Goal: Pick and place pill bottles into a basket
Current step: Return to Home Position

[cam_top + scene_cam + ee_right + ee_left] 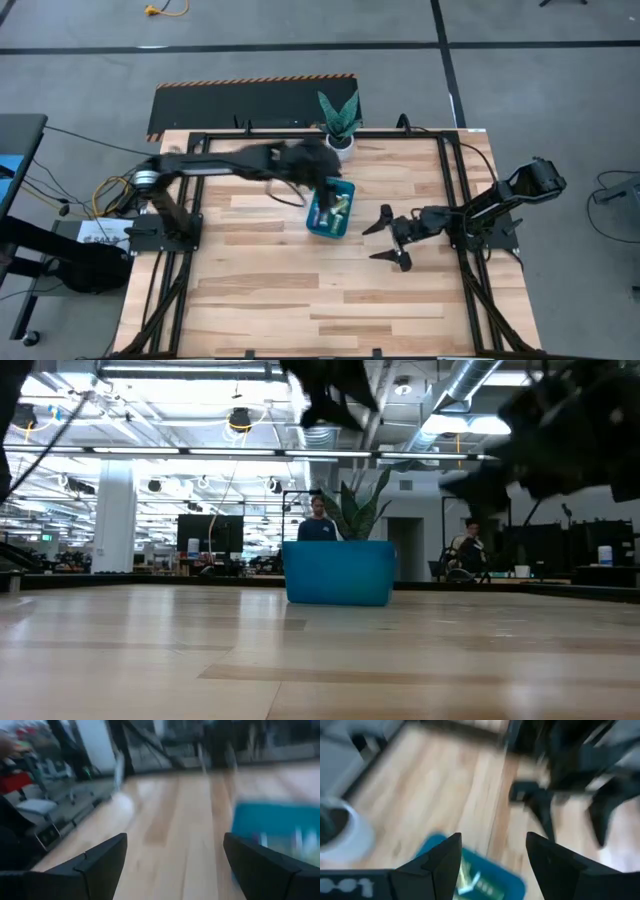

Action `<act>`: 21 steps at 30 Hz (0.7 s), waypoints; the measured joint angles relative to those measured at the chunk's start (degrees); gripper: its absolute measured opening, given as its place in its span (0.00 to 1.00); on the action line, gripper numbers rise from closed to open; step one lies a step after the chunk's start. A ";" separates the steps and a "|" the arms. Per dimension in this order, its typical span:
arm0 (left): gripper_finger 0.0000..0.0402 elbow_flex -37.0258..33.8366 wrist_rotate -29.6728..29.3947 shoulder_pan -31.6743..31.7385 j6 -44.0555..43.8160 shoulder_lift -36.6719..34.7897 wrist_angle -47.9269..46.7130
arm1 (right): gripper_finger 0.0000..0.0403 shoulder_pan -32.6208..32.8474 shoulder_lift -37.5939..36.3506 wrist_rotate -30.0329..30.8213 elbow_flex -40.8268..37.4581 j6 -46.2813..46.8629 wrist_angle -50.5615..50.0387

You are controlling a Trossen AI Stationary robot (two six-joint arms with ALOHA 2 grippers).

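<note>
The teal-blue basket (331, 211) stands on the table near the middle, with several pill bottles (340, 207) lying inside it. It also shows in the low view (337, 571), the left wrist view (475, 877) and the right wrist view (277, 832). My left gripper (322, 168) is open and empty above the basket's far end; in its wrist view (493, 847) the fingers stand apart over the basket. My right gripper (390, 240) is open and empty to the right of the basket, above the table.
A white pot with a green plant (340, 128) stands at the far edge just behind the basket. Black frame rails (452, 190) run along the table's sides. Bare wood lies toward the near edge (300, 300). People show in the room beyond (318, 520).
</note>
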 joint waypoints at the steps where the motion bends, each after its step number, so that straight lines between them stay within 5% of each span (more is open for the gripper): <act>1: 0.53 0.00 -0.48 -0.05 0.14 -2.47 0.71 | 0.81 0.00 -0.02 -0.38 0.01 -1.55 2.41; 9: 0.53 -0.59 -1.93 -1.41 4.72 -19.76 0.38 | 0.81 -3.81 -0.14 -2.01 -0.01 0.29 16.79; 17: 0.53 -1.34 -3.97 -6.51 5.14 -28.13 -9.80 | 0.81 -17.86 -0.14 -34.47 -0.01 10.00 18.36; 21: 0.53 -11.71 -7.09 -9.93 3.02 -33.10 -3.61 | 0.81 -25.09 -0.14 -43.14 -0.01 14.45 18.08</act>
